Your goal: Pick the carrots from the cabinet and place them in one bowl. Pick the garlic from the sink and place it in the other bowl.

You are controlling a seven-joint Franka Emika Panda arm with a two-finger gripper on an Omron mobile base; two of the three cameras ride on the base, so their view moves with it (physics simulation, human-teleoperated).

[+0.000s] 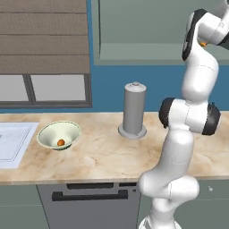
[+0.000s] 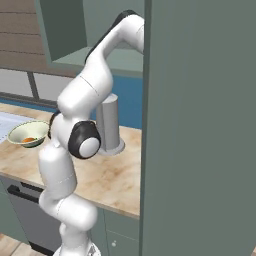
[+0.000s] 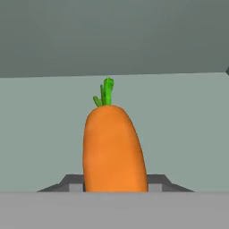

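The gripper point(image 3: 115, 190) was closed on a carrot point(image 3: 114, 147) inside the cabinet point(image 1: 147, 31). In the hand view the dark fingertips showed on either side of the carrot's base, touching it, and the carrot stood up between them with its green top pointing toward the cabinet's back wall. Its lower end was hidden at the bottom of that view, so whether it rested on the cabinet floor could not be told.

Out on the counter point(image 1: 103, 156), well apart from the hand, the cream-green bowl point(image 1: 59, 134) already held something small and orange, probably the first carrot. So the task looked partly done: this second carrot had to be carried to that bowl, and the garlic step remained. The sink point(image 1: 11, 143) sat just beside the bowl at the left edge.
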